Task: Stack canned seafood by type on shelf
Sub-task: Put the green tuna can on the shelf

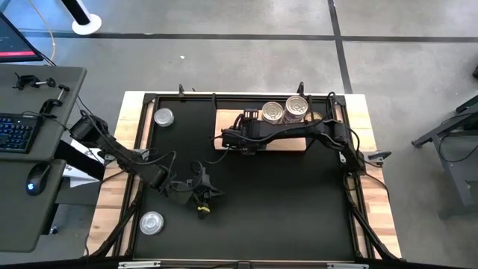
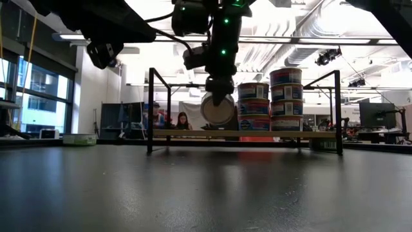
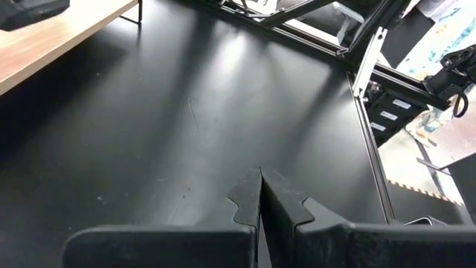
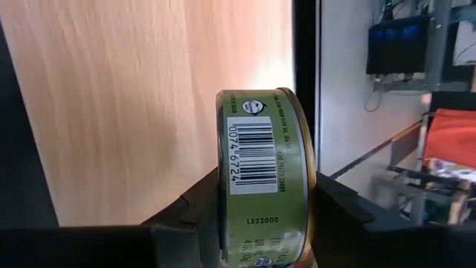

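Two stacks of tins (image 2: 270,98) stand on the shelf (image 1: 287,142), where the right gripper (image 4: 264,197) pinches a green tin (image 4: 262,179) on edge; left gripper (image 3: 260,195) pressed together over the tabletop (image 1: 284,202).

Green tin on edge above the shelf

A green-labelled tin (image 4: 264,179) is standing on its rim, barcode showing, over the pale wooden shelf (image 4: 149,97); two stacks of blue-labelled tins (image 2: 270,103) are sitting there, while two silver-lidded tins (image 1: 163,116) are lying apart on the mat.
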